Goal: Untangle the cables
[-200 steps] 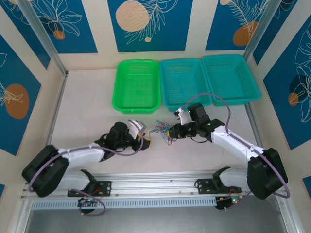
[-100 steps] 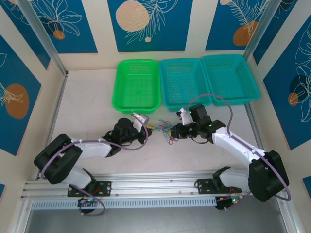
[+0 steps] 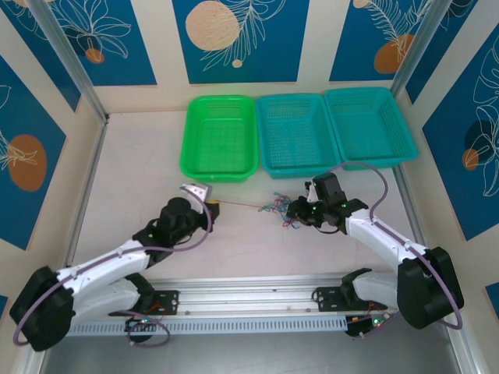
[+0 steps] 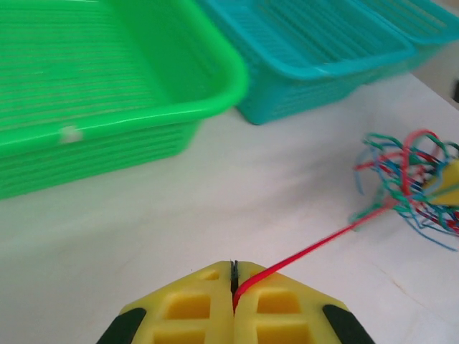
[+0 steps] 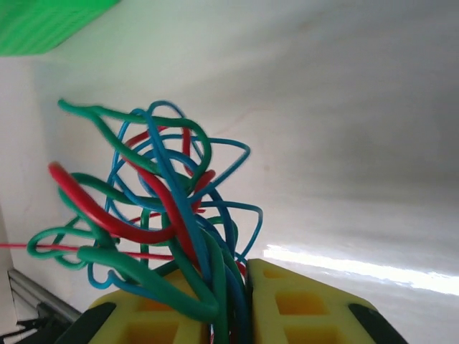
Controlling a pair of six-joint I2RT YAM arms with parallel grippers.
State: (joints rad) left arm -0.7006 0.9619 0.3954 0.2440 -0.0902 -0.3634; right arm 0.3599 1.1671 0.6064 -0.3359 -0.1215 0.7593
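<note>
Left pincer (image 4: 233,271) tight on red cable (image 4: 308,250), right pincer (image 5: 246,278) round tangle (image 5: 163,192)

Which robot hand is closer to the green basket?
Left. The left hand sits just in front of the green basket; the right hand is farther off to the right, gripping the wire tangle.

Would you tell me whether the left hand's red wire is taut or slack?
Taut: the red wire runs straight from the shut left hand to the cable bundle.
</note>
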